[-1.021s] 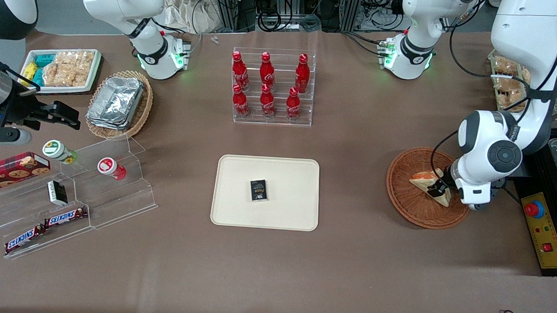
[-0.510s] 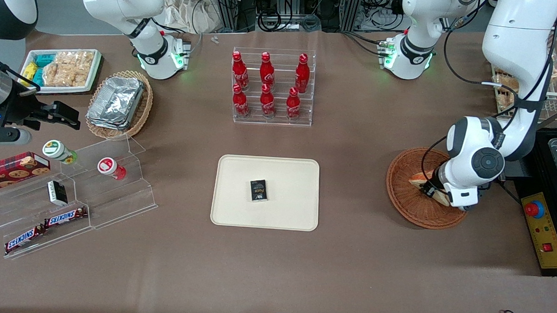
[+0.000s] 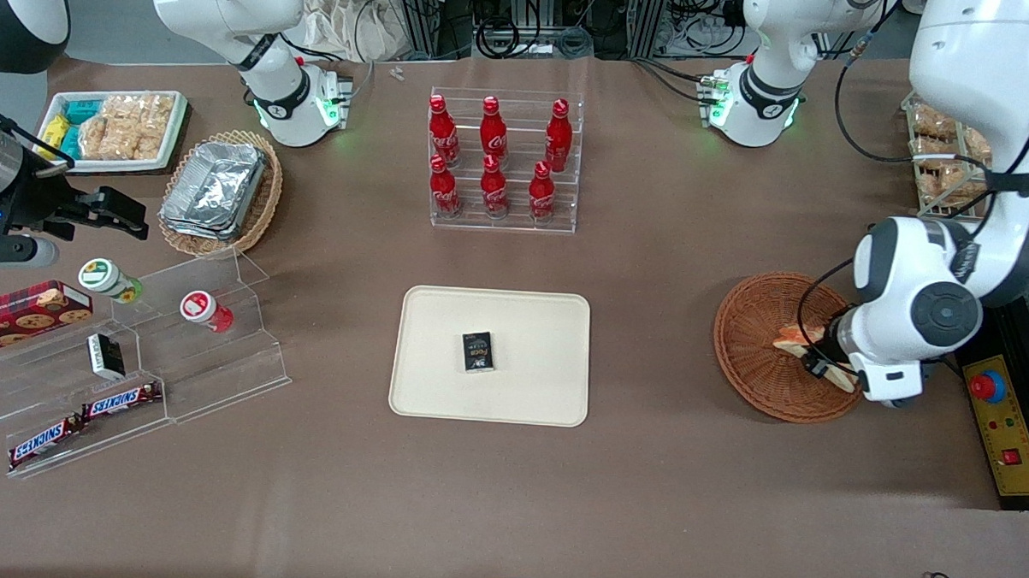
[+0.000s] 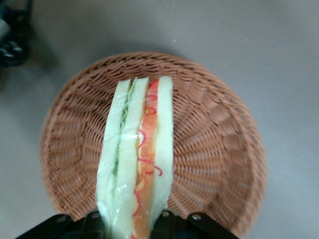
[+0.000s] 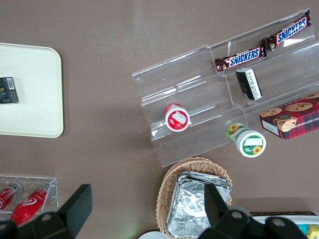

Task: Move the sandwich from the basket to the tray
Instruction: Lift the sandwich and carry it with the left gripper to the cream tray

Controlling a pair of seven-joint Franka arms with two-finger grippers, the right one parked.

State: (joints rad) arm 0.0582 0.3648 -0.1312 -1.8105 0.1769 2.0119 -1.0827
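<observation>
My left gripper (image 3: 823, 362) is shut on the sandwich (image 3: 797, 337), a pale wedge with orange-red and green filling. It hangs just above the reddish-brown wicker basket (image 3: 755, 374). In the left wrist view the sandwich (image 4: 137, 159) stands edge-on between the black fingers (image 4: 167, 222), over the basket (image 4: 214, 149). The cream tray (image 3: 442, 393) lies mid-table, toward the parked arm's end from the basket. It also shows in the right wrist view as a tray (image 5: 30, 94).
A small black packet (image 3: 478, 352) lies on the tray. A rack of red bottles (image 3: 502, 164) stands farther from the camera than the tray. A control box with a red button (image 3: 1002, 426) sits beside the basket. Acrylic shelves with snacks (image 3: 135, 361) are at the parked arm's end.
The wrist swung a little toward the tray, then back toward the working arm's end. The open gripper closed on the sandwich, which now sits more edge-on over the basket.
</observation>
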